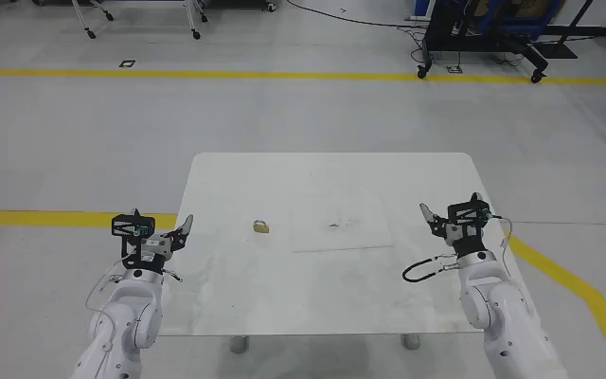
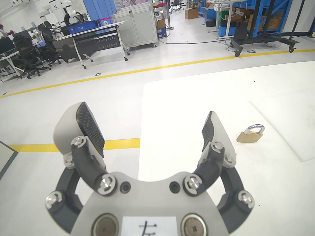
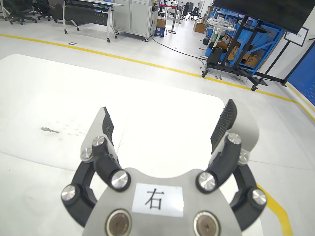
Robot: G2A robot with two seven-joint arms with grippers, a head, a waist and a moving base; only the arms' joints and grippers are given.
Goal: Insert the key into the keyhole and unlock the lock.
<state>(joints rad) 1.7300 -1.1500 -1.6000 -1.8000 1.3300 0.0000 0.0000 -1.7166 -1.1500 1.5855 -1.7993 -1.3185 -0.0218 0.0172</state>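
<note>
Spanning the middle of the top view, the white counter (image 1: 331,294) carries a thin pale sheet (image 1: 365,204) lying flat, right of centre. Left arm: the forearm rises from beside the near left corner. The left end effector (image 2: 147,114) is held raised at the counter's left edge, pointing forward and slightly inward, jaws spread wide. Right arm: a mirrored pose at the near right corner. The right end effector (image 3: 167,109) sits just inside the counter's right edge, jaws likewise spread wide. The two end effectors are well apart, one at each side, at about the same depth along the counter. The lock (image 2: 251,135) is a brass padlock with a silver shackle, lying flat on bare counter near the sheet's left edge. It is nearer the left end effector but apart from it. The key (image 3: 49,130) is small and silver. It lies flat on the sheet near its middle, apart from the lock and from both end effectors.
</note>
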